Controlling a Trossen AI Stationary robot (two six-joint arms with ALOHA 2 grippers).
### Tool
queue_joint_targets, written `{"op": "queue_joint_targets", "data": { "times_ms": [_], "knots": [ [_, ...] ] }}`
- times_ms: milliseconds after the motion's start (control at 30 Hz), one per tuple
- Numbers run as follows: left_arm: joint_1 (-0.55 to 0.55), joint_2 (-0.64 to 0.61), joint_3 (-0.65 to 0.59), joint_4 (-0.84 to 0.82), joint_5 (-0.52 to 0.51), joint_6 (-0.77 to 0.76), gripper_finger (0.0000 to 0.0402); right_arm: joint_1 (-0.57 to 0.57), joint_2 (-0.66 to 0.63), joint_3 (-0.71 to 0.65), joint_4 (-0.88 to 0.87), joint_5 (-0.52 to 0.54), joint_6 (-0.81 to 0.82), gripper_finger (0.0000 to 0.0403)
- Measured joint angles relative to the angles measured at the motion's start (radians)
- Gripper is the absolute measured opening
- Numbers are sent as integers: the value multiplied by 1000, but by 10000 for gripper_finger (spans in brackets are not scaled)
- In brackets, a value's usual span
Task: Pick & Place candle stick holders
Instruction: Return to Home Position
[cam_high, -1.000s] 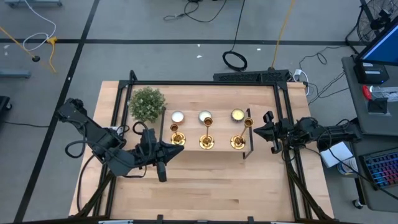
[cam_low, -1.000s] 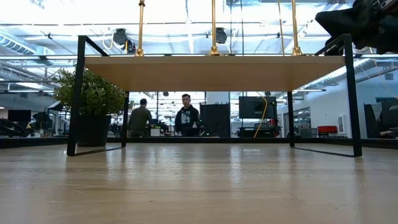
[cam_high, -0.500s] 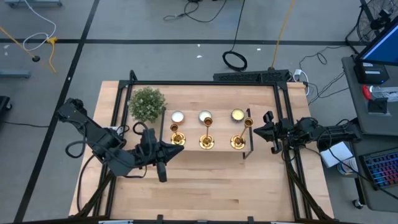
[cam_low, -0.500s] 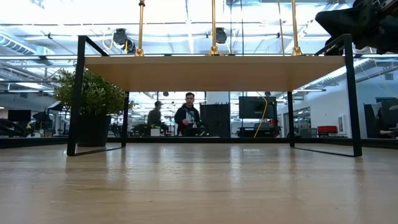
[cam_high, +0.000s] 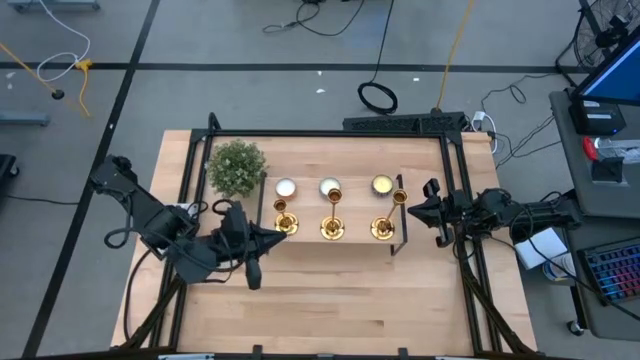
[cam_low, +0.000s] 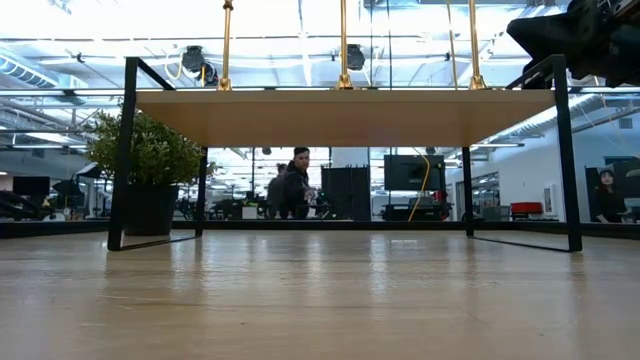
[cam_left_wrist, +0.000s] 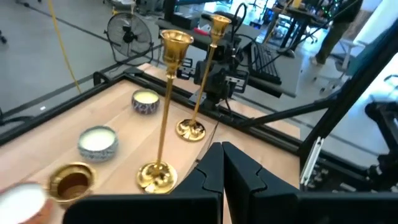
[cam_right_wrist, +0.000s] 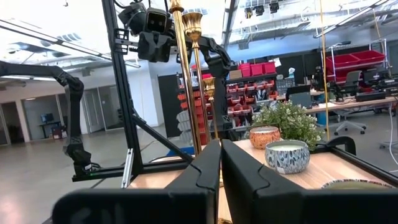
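Observation:
Three gold candle stick holders stand by their round bases in a row on a raised wooden shelf (cam_high: 350, 210): left (cam_high: 283, 225), middle (cam_high: 332, 228), right (cam_high: 382, 228). Their stems (cam_low: 343, 45) rise out of the low view. My left gripper (cam_high: 277, 238) is shut and hovers just left of the left holder, touching nothing. In the left wrist view its shut fingers (cam_left_wrist: 221, 155) point along the row, past the middle holder (cam_left_wrist: 163, 112) and the right holder (cam_left_wrist: 202, 74). My right gripper (cam_high: 412, 210) waits shut at the shelf's right end, its fingers (cam_right_wrist: 219, 149) empty.
Three pale tealight candles (cam_high: 330, 188) sit behind the holders, and a bushy green plant (cam_high: 237, 167) stands at the shelf's far left. The shelf's black frame posts (cam_low: 122, 150) stand on the table. Bare wood lies along the table's near side (cam_high: 340, 300). People move in the room behind.
My left gripper has rolled and tipped a little at the wrist beside the left holder, staying shut. The holders have kept still.

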Motion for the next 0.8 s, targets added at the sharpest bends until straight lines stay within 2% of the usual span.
{"op": "queue_joint_targets", "data": {
  "times_ms": [400, 633, 800],
  "knots": [
    [-51, -123, 0, -181, -10, 40, 0, 0, 0, 0, 0, 0, 0, 9],
    [-83, -174, 0, -196, 2, 115, 0, 0, 0, 0, 0, 0, 0, 8],
    [-103, -204, -22, -192, 97, 140, 0, 0, 0, 0, 0, 0, 0, 8]
  ]
}}
